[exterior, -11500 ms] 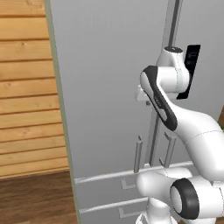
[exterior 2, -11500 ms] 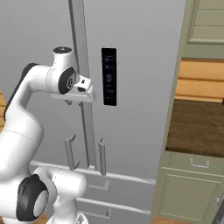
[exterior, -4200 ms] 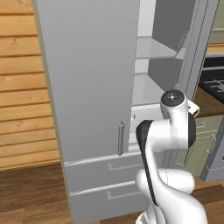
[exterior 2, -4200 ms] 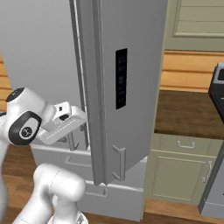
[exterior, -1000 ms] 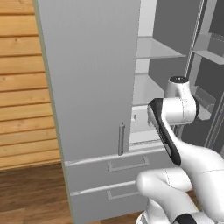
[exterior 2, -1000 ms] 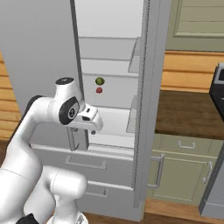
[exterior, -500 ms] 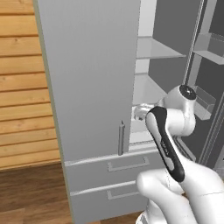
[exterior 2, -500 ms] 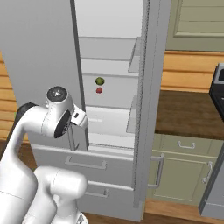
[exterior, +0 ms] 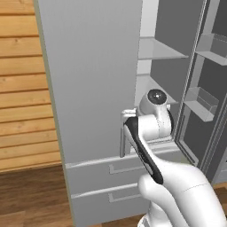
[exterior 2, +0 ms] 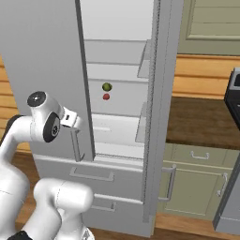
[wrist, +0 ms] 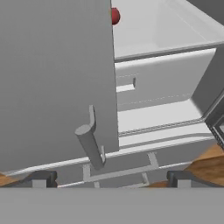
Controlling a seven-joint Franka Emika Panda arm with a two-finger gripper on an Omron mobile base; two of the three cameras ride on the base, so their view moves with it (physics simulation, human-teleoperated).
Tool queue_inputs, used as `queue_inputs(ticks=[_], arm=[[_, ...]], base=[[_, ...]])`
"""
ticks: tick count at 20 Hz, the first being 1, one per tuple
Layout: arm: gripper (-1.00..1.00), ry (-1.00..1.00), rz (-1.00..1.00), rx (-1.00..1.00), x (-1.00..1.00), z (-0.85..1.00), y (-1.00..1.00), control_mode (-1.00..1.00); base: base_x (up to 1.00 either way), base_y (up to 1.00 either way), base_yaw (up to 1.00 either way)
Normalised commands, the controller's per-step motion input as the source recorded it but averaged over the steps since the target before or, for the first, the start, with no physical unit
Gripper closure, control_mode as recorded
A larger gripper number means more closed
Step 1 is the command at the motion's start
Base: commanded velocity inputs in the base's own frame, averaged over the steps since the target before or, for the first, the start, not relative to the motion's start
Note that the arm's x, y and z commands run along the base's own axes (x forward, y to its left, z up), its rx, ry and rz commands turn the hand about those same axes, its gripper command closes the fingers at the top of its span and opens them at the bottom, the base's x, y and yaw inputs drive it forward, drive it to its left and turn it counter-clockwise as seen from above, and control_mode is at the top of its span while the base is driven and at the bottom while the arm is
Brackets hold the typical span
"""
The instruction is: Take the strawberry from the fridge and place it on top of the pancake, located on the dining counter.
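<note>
The fridge [exterior 2: 51,51] has its left door shut and its right door [exterior 2: 161,93] swung open. On a pale shelf inside lies the tiny red strawberry [exterior 2: 106,96], which peeks past the shut door's edge at the top of the hand view [wrist: 114,16]. My gripper [wrist: 111,177] is open and holds nothing. It hangs low in front of the shut left door, close to that door's bar handle [wrist: 89,146], and the strawberry is farther in and higher. My hand [exterior 2: 70,118] sits beside the same handle [exterior: 122,142]. The pancake and the dining counter are out of view.
A small green round thing [exterior 2: 107,86] rests just above the strawberry. An inner drawer [wrist: 162,83] sits below the shelf. The open door carries bins [exterior: 201,103]. Two lower drawers [exterior 2: 93,176] lie underneath. A brown countertop on green cabinets [exterior 2: 201,124] stands to the right.
My hand has swung left, away from the open compartment to the shut left door's handle. The jaws stay open, and the strawberry has not moved.
</note>
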Motion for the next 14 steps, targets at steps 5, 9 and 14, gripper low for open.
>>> queue_inputs(ticks=[5, 9, 14], arm=[[-1.0, 0.0, 0.0, 0.03, 0.11, -0.08, 0.33, -1.0], [-1.0, 0.01, 0.0, 0.01, 0.2, -0.1, -0.04, -1.0], [-1.0, 0.0, 0.0, 0.05, 0.34, -0.29, -0.03, -1.0]], base=[[0.0, 0.0, 0.0], [0.0, 0.0, 0.0], [0.0, 0.0, 0.0]])
